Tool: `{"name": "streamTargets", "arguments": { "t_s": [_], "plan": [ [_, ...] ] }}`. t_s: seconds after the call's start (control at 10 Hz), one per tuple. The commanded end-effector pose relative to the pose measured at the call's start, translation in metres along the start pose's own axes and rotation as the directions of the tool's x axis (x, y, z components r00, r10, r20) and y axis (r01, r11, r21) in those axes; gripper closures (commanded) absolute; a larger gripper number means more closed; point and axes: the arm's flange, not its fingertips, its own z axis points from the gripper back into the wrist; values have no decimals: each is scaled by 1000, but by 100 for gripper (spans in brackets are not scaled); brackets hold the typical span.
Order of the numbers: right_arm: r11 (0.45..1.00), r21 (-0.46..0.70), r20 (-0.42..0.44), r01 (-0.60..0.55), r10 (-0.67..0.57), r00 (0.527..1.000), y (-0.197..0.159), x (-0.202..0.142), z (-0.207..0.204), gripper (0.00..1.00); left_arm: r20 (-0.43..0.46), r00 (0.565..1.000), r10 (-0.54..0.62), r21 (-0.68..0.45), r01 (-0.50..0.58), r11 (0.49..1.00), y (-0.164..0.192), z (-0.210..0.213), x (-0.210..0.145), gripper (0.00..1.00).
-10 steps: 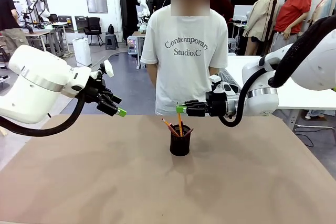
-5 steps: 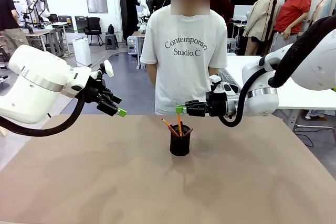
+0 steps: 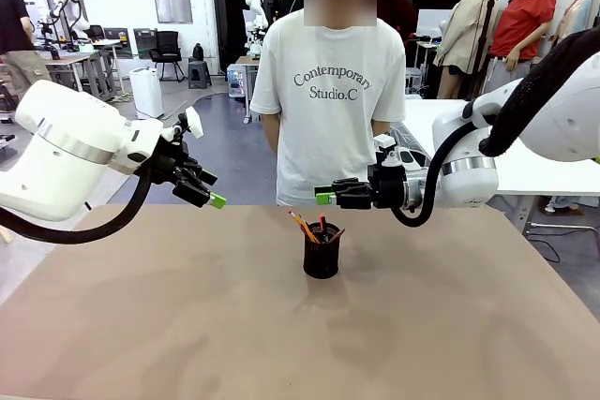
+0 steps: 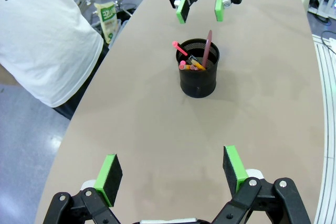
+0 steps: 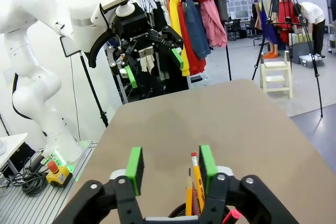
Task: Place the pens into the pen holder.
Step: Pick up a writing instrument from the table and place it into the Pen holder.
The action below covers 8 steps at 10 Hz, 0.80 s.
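The black mesh pen holder [image 3: 322, 252] stands near the middle of the table with the pens upright inside. One pen [image 3: 302, 225] leans left over the rim. In the right wrist view the yellow pencil [image 5: 197, 179] stands loose in the holder, just inside one green pad. My right gripper [image 3: 325, 197] hovers directly above the holder, jaws apart, gripping nothing. My left gripper [image 3: 211, 196] hangs open over the table's far left edge, well away from the holder [image 4: 198, 74]. A yellow pencil [image 4: 208, 45] rises highest out of the cup.
A person in a white T-shirt [image 3: 328, 91] stands at the far side of the table, right behind the holder. The brown tabletop [image 3: 281, 334] is bare around the cup. In the left wrist view the right gripper [image 4: 199, 10] sits beyond the holder.
My right gripper's jaws have opened. The yellow pencil it held upright has dropped down into the holder. The left arm has not moved.
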Motion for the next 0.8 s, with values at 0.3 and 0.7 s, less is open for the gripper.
{"name": "streamTargets", "arguments": {
  "t_s": [0.3, 0.7],
  "plan": [
    [1000, 7, -24, 5, -5, 1000, 1, 2, 0, 0, -3, 1000, 6, 7, -6, 1000, 0, 2, 0, 0],
    [1000, 9, -34, 4, -4, 999, 2, 1, 0, 0, -3, 1000, 6, 7, -6, 1000, 0, 2, 0, 0]
  ]
}}
